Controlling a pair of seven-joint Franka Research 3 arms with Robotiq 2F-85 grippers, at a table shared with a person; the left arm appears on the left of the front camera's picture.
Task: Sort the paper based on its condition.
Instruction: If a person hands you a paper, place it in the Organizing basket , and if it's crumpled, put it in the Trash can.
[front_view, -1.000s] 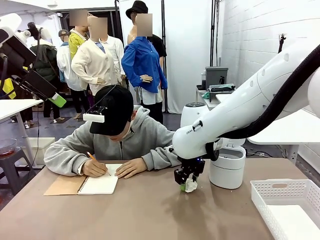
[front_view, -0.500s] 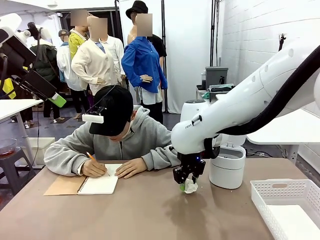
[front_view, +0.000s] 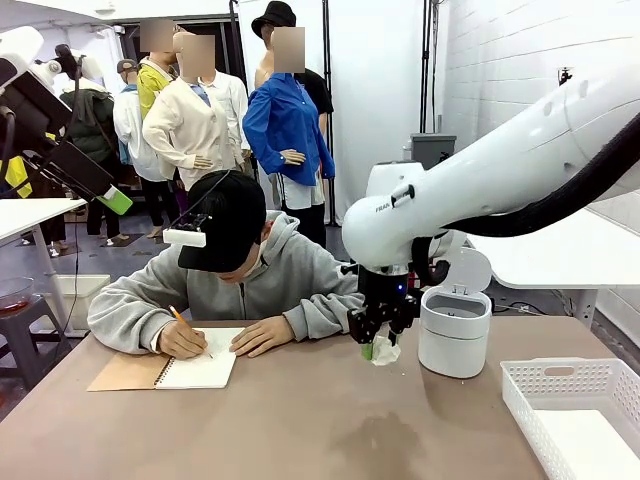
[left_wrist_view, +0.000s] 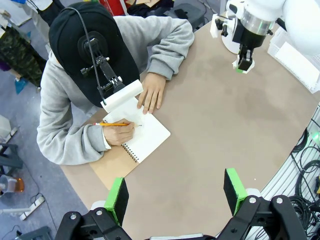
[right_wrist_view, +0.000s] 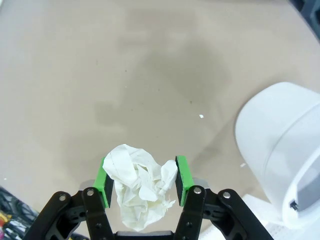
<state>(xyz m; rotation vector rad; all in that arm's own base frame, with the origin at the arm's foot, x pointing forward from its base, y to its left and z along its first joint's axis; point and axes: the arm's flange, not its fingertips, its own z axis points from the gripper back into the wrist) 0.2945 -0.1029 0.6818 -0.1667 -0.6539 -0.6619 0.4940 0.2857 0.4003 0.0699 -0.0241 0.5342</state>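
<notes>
Spreading under everything, a broad brown table is carrying the whole job. The big white right arm is reaching in over its far right part, probably because a spoiled sheet is being carried toward a container there. At the far edge a person in a grey hooded top is leaning over the left part of the table and writing, so the middle is lying open for the arms.

A white slotted plastic basket is sitting at the near right corner; whether flat sheets are lying inside I cannot tell. A round white plastic bin with its lid tipped up is standing toward the far right edge, looking ready to take discards. A spiral-bound notebook with a brown cover is lying open by the far left edge under the person's hands.

The left gripper is hanging high above the near edge with its jaws spread wide and nothing between them, apparently waiting.

The right gripper is pinching a crumpled white ball of paper between its 2 green pads, holding it in the air off the table, just beside the bin on the bin's left.

That paper is looking badly creased and wadded, with loose folds bulging past the pads; I am judging it as waste, not a keeper.
</notes>
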